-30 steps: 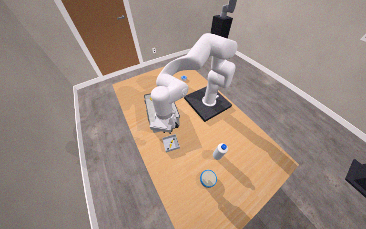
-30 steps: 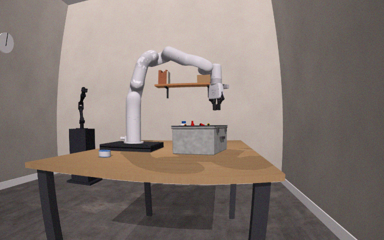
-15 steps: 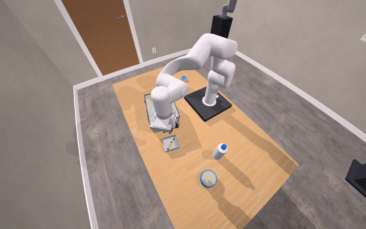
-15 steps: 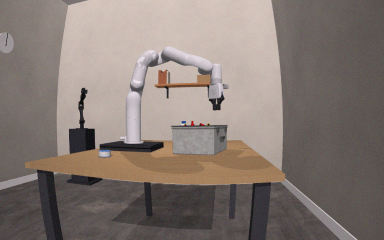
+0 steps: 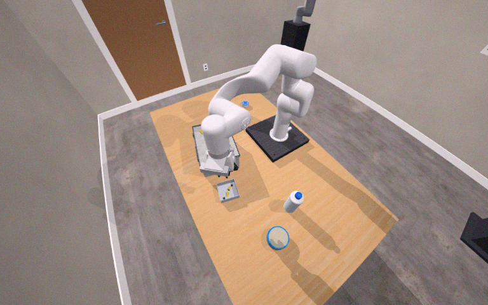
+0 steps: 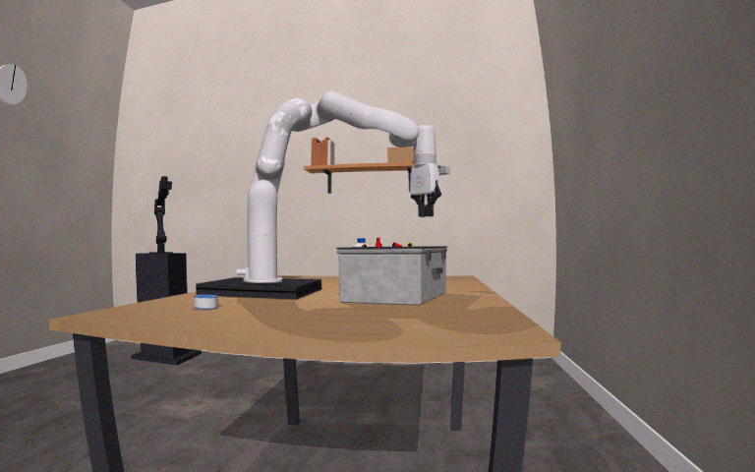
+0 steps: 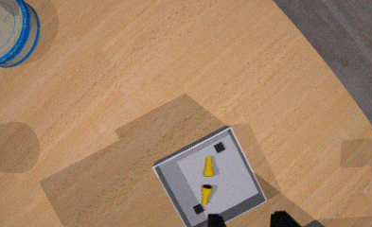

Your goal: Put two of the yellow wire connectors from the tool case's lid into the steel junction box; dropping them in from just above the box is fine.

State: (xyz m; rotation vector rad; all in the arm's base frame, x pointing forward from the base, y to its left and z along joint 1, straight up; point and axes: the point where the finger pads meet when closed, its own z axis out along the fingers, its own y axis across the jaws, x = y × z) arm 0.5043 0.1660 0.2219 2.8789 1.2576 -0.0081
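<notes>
The steel junction box stands open on the wooden table, in front of the grey tool case. Two yellow wire connectors lie inside it, one behind the other. My gripper hangs high above the case's front edge, just beside the box. Its fingers stand a little apart with nothing between them. The case lid is mostly hidden under my arm. One yellow connector shows on it, and small red and blue parts stick up from it.
A white bottle with a blue cap and a blue-rimmed bowl stand further along the table. A small blue dish sits near the arm's black base plate. The table edge runs close beside the box.
</notes>
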